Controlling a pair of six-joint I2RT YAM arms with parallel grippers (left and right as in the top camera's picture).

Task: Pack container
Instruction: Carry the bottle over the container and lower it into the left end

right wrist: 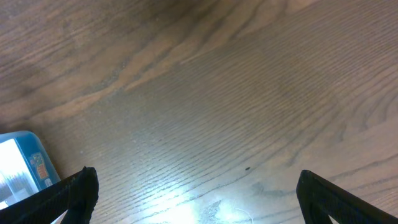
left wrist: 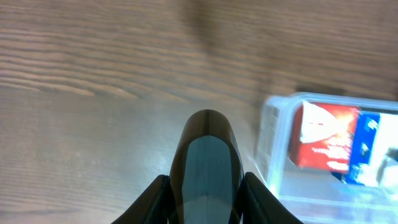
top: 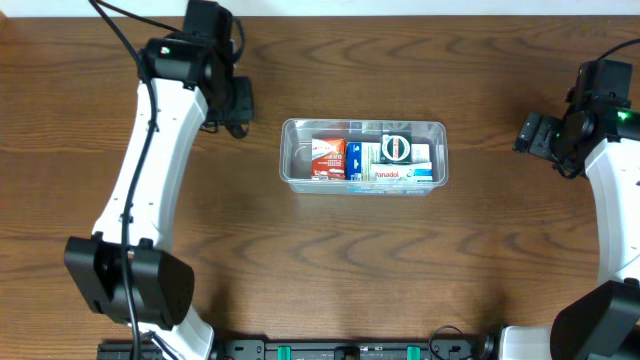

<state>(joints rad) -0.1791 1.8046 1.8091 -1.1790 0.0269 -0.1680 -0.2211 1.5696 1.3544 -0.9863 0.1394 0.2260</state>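
Sitting centred: one container (top: 296,150), boxes (top: 328,158) inside; left jaws partly closed, right jaws spread.

Clear container (top: 284,150) holds red box (top: 327,158), blue box (top: 353,160); table (top: 400,260) grained brown.

Overhead top-down; wrists low, sharing container (top: 295,150)

Looks like a robot lab or test bench: two white-and-black arms, left arm (top: 150,160) and right arm (top: 612,190), are mounted at the near edge of a wood-grain table (top: 400,260), w/ black cables (top: 113,30) running to the left one. A black rail (top: 330,351) w/ green clips sits along the front edge btwn the arm bases. On top is one clear tub (top: 296,150) of med-type boxes (top: 328,158), laid out like a test setup.
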